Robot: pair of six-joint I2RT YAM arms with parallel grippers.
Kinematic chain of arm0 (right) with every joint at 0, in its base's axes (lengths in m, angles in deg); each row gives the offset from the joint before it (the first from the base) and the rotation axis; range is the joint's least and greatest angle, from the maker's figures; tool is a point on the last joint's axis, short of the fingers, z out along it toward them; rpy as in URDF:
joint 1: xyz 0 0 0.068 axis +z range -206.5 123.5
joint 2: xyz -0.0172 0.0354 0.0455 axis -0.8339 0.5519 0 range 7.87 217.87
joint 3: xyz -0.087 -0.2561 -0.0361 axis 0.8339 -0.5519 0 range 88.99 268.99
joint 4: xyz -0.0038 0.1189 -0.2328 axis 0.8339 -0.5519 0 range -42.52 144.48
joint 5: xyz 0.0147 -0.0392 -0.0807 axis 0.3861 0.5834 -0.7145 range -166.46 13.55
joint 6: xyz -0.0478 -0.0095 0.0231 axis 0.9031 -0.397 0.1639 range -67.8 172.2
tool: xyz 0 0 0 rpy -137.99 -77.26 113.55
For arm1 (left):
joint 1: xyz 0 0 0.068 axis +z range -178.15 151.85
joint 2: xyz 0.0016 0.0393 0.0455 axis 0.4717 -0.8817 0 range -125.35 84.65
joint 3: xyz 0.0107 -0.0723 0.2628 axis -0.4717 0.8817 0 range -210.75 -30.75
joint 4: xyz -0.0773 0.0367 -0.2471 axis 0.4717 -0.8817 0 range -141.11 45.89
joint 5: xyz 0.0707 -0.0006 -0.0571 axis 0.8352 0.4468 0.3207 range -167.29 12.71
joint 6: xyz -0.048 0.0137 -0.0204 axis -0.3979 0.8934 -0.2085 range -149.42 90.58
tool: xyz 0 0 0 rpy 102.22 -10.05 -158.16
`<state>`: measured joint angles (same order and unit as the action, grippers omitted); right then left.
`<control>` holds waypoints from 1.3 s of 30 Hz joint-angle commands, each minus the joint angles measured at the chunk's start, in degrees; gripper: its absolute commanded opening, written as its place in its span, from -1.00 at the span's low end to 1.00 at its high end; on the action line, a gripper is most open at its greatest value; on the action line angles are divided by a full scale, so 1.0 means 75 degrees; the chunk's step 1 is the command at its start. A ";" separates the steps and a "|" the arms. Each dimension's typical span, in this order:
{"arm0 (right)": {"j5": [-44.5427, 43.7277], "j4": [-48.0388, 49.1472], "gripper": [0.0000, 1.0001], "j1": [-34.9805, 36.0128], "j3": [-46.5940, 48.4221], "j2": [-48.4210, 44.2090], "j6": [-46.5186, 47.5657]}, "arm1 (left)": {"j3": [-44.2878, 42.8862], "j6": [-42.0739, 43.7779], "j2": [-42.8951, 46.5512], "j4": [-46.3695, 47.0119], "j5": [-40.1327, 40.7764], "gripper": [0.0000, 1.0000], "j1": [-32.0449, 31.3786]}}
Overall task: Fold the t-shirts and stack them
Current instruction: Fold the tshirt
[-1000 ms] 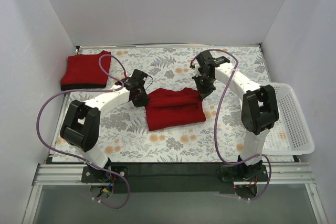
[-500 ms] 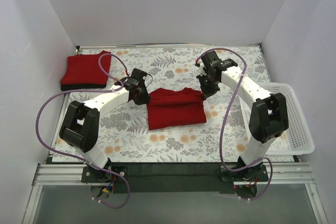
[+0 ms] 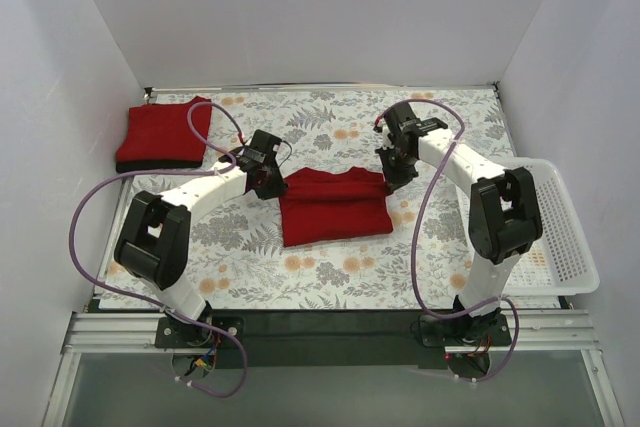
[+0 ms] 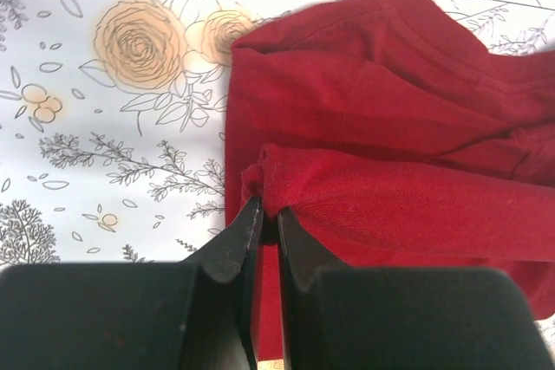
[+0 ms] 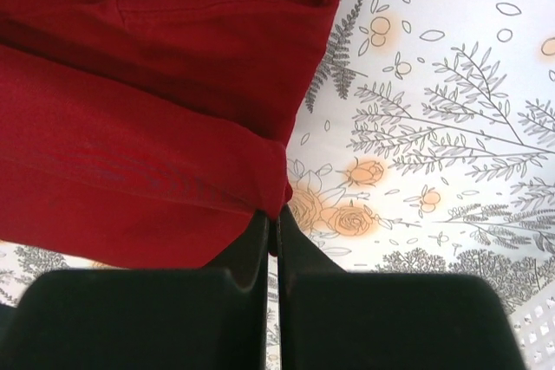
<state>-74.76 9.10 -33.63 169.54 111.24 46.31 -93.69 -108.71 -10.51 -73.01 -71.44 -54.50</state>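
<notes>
A red t-shirt [image 3: 333,207] lies partly folded in the middle of the floral table. My left gripper [image 3: 271,182] is shut on its raised left corner, and the pinched cloth shows in the left wrist view [image 4: 267,210]. My right gripper [image 3: 396,178] is shut on its raised right corner, with the cloth edge between the fingers in the right wrist view [image 5: 276,212]. The held edge is raised over the shirt's body [image 4: 390,127]. A folded red t-shirt [image 3: 163,132] rests on a dark one at the table's far left.
A white plastic basket [image 3: 560,237] stands at the right edge of the table. White walls close the back and both sides. Purple cables loop from both arms. The floral cloth [image 3: 330,277] shows bare in front of the shirt.
My right gripper has drawn slightly rightward and nearer with the shirt's corner, and the right arm's elbow shifted. The shirt's far edge has stayed in place. The left gripper barely moved.
</notes>
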 commanded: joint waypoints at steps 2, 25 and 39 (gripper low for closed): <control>-0.0519 0.0004 -0.97 -0.0179 0.0170 0.0279 0.0200 | -0.0116 -0.0186 -0.0074 -0.0505 0.1002 -1.00 0.0150; 0.0498 0.0601 -0.17 0.0289 -0.0027 -0.1383 -0.0246 | -0.0351 -0.0268 0.1635 -0.0646 0.0803 0.53 -0.0446; 0.2422 0.2500 -0.24 0.0408 -0.0183 0.0147 -0.0199 | -0.0501 0.0224 -0.0129 0.0655 0.0860 -0.06 -0.0683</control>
<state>-60.51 23.30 -29.50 164.19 108.49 43.92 -93.14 -109.10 -7.69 -71.59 -68.34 -60.70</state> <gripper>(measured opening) 0.383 0.479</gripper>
